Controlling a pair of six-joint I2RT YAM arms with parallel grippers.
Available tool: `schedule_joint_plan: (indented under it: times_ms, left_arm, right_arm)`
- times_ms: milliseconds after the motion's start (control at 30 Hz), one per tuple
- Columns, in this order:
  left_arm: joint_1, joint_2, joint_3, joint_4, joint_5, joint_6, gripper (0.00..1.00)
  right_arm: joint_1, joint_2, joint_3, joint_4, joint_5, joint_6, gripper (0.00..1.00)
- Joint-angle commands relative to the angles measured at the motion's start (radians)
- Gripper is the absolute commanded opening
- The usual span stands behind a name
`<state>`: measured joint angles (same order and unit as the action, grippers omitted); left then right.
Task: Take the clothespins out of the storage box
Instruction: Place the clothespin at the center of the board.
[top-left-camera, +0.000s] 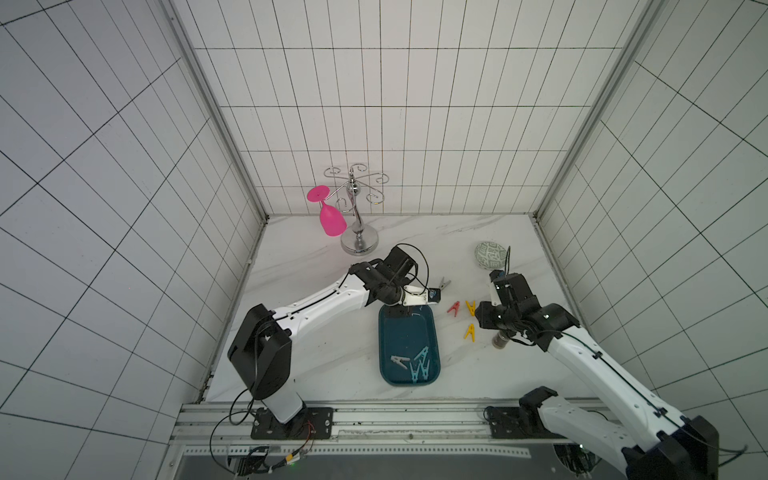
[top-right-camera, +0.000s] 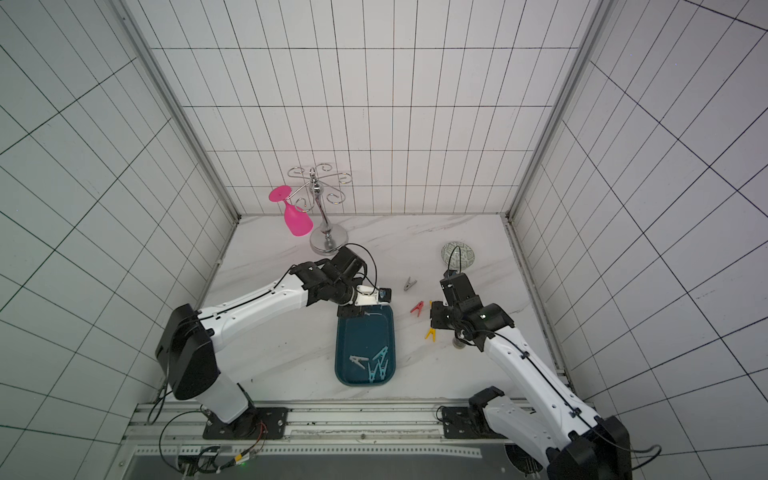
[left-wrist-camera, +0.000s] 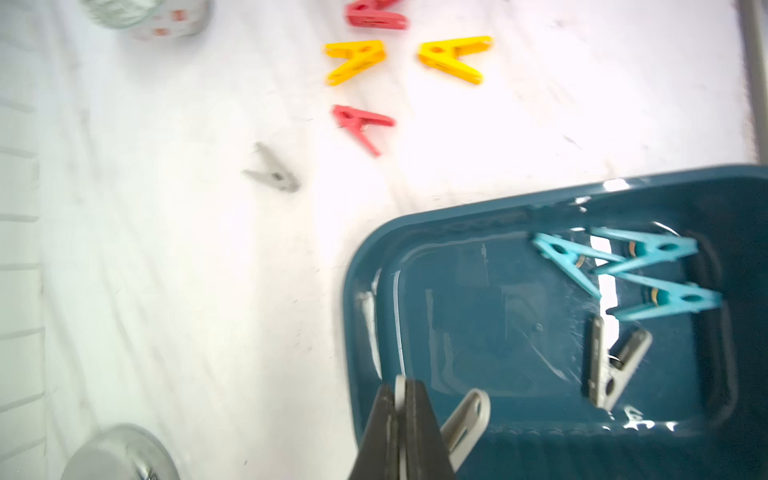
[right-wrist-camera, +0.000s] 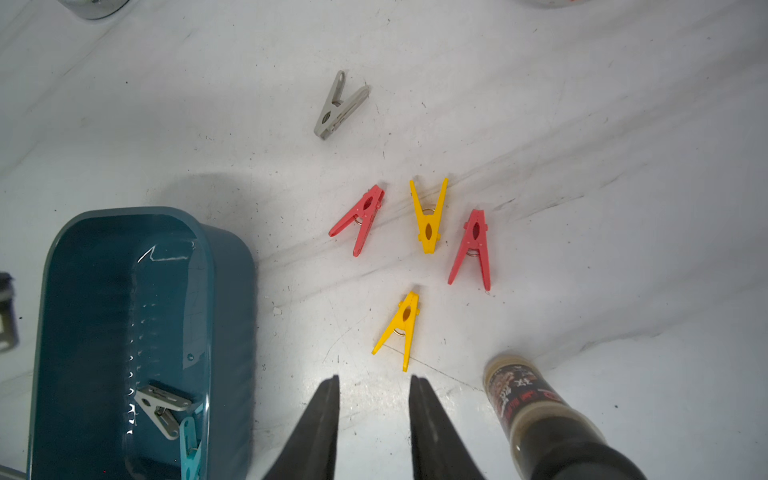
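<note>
Left pincer (left-wrist-camera: 401, 384) was clamped shut on a grey peg (left-wrist-camera: 467, 415) at the far end of the box (top-left-camera: 409, 332), right by the rim. That peg had cleared the box floor. Right pincer (right-wrist-camera: 374, 379) hung part open and empty above the table (right-wrist-camera: 582, 124), just beside a yellow peg (right-wrist-camera: 401, 328) and near a dark bottle (right-wrist-camera: 536, 415). Judging by where things lay, five pegs were out on the table to the right of the box. These were a loose grey peg (right-wrist-camera: 338, 108) farthest off, a red peg (right-wrist-camera: 361, 220), a second yellow peg (right-wrist-camera: 428, 220) just beside it, a second red peg (right-wrist-camera: 471, 249), and the yellow one by the right pincer. All five lay flat and apart from each other, none touching the box. In both top views the right arm hid one of the reds, so the count came from the wrist views. In the box were three blue pegs (left-wrist-camera: 648, 253), bunched and overlapping at the near end. One more grey peg (left-wrist-camera: 615, 365) lay just beside them, and the rest of the box floor was bare. So about half looked done: five out, one in the left pincer's grip on its way, four to go. My guess was the blue bunch would be the fiddly part, since it was tangled and close to the wall. A patterned bowl (top-left-camera: 490, 254) and a glass rack (top-left-camera: 357, 208) stood farther back, clear of all this.
</note>
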<state>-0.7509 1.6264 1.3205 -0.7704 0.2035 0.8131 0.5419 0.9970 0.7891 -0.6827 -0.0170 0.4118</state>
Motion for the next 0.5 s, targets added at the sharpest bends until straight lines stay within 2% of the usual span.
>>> schedule_joint_plan:
  times_ms: [0, 300, 467]
  left_arm:
    - [0.069, -0.045, -0.034, 0.099, -0.066, -0.293, 0.03]
    - [0.358, -0.108, -0.183, 0.162, -0.145, -0.746, 0.03]
    - [0.431, -0.084, -0.271, 0.171, -0.145, -0.854, 0.03]
  right_arm:
    - [0.025, 0.031, 0.043, 0.015, -0.019, -0.038, 0.33]
    - [0.154, 0.160, 0.128, 0.031, -0.072, -0.145, 0.34]
    - [0.243, 0.244, 0.193, 0.037, -0.156, -0.262, 0.37]
